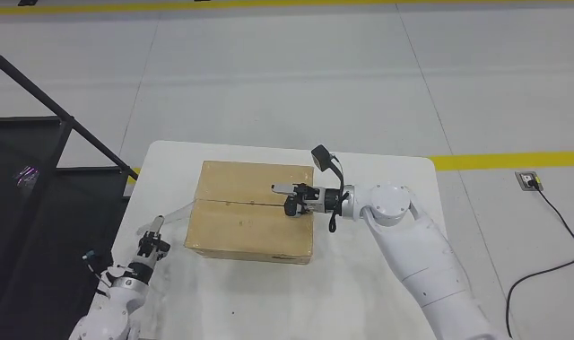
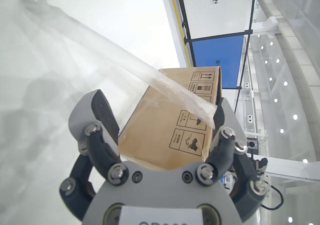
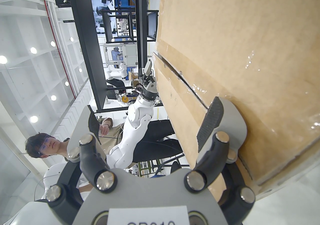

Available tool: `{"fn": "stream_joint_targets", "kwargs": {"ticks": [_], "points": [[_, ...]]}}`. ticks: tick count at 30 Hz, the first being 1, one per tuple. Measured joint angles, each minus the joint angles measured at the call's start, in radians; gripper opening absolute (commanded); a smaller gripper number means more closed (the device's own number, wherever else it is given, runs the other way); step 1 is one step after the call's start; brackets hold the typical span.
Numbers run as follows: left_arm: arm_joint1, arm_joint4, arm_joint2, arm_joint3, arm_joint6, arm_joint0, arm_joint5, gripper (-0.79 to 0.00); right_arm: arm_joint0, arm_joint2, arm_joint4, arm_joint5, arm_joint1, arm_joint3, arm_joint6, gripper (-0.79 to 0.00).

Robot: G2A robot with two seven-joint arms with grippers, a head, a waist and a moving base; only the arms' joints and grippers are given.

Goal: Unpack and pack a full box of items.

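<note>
A closed cardboard box (image 1: 242, 228) sits in the middle of the white table (image 1: 377, 295), its top flaps meeting at a seam. My right gripper (image 1: 289, 196) is over the box top (image 3: 237, 36), open (image 3: 152, 118), with one fingertip (image 3: 212, 116) resting on the cardboard beside the seam. My left gripper (image 1: 154, 235) is off the box's left side, low near the table edge. It is open (image 2: 162, 113) and faces the box (image 2: 160, 136). A long strip of clear tape (image 2: 112, 56) clings to the box's left edge at the seam and trails away through the air.
A black frame (image 1: 54, 152) and dark panel stand just left of the table. Bare table surface lies in front of and to the right of the box. The box's printed side panel faces the left arm.
</note>
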Motion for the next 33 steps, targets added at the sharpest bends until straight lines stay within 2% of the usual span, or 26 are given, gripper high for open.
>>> {"fn": "stream_joint_targets", "kwargs": {"ticks": [8,13,17,24,33], "points": [[-0.020,-0.207,0.030,0.153,-0.066,-0.134,-0.001,0.000,0.000,0.000,0.000,0.000,0.000,0.000,0.000,0.000],[-0.028,-0.252,0.051,0.249,-0.093,-0.211,-0.011,0.000,0.000,0.000,0.000,0.000,0.000,0.000,0.000,0.000],[-0.033,-0.263,0.062,0.289,-0.096,-0.253,-0.058,0.000,0.000,0.000,0.000,0.000,0.000,0.000,0.000,0.000],[-0.031,-0.203,0.030,0.207,-0.054,-0.232,-0.155,0.000,0.000,0.000,0.000,0.000,0.000,0.000,0.000,0.000],[-0.022,-0.102,-0.024,0.036,-0.028,-0.182,-0.169,0.000,0.000,0.000,0.000,0.000,0.000,0.000,0.000,0.000]]}}
